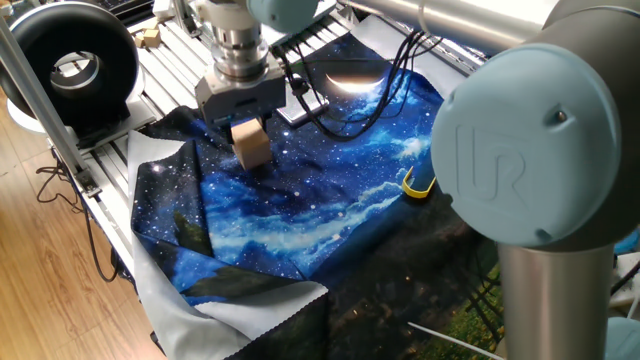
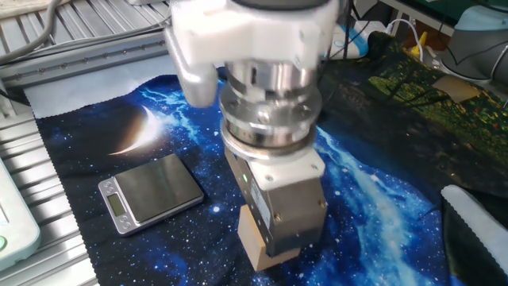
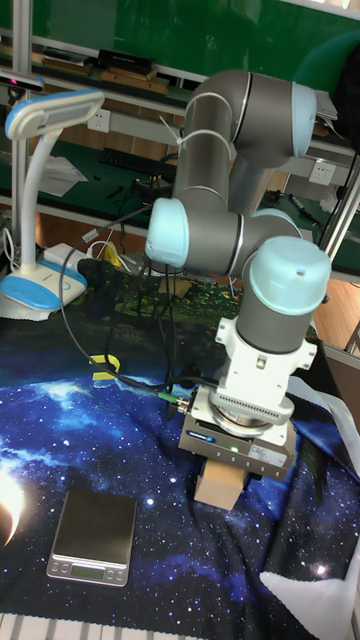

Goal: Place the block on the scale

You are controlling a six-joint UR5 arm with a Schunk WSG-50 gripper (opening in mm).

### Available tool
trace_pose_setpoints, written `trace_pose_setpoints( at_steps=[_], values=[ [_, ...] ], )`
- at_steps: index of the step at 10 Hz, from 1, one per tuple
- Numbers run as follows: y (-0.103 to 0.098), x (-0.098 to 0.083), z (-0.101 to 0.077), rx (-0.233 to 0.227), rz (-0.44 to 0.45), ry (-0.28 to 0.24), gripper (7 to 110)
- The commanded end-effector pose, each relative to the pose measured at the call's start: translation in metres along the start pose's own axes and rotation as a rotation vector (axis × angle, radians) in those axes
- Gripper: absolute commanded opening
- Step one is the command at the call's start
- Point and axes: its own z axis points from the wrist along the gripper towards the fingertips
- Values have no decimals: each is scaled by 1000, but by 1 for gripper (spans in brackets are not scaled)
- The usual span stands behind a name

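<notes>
Block (image 1: 251, 145) and tool (image 1: 243, 118) are seen together in all three views: the tan wooden cube is clamped at its upper part by the tool, with its lower half projecting below the grey tool body. In the tall fixed view the block (image 3: 218, 484) hangs under the tool (image 3: 232, 462), and whether it touches the star-printed cloth (image 3: 150, 430) cannot be told from that angle. In one fixed view the cube appears slightly tilted just above the cloth (image 1: 300, 210) (a small shadow is visible beneath it).

The scale (image 2: 150, 191) is shown clearly in the other fixed view, lying flat on the cloth to the left of the block (image 2: 255, 245) and apart from it, its silvery plate bare and its small display strip at the near-left edge. The tall fixed view shows the scale (image 3: 92, 535) low at the left, well clear of the block. In one fixed view the scale is largely hidden behind the tool and cables.

Only the tall fixed view shows the desk lamp (image 3: 40, 130) behind the worktop. A small yellow curved piece (image 1: 418, 187) is seen on the cloth in one fixed view.
</notes>
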Motion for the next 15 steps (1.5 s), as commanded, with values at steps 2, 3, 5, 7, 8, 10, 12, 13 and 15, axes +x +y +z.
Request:
trace_pose_setpoints(
  at_steps=[2,3,5,7,8,10,12,13,15],
  values=[
    [-13,-9,-22,-26,-18,15,7],
    [-16,-10,-24,-29,-24,17,7],
    [-23,-13,-30,-31,-38,19,7],
    [-34,-18,-36,-36,-58,22,7],
    [-39,-20,-38,-37,-68,22,7],
    [-47,-23,-40,-33,-74,19,7],
    [-50,-25,-40,-28,-76,13,7],
    [-50,-26,-41,-27,-78,10,7],
    [-53,-29,-41,-21,-81,-2,7]
  ],
)
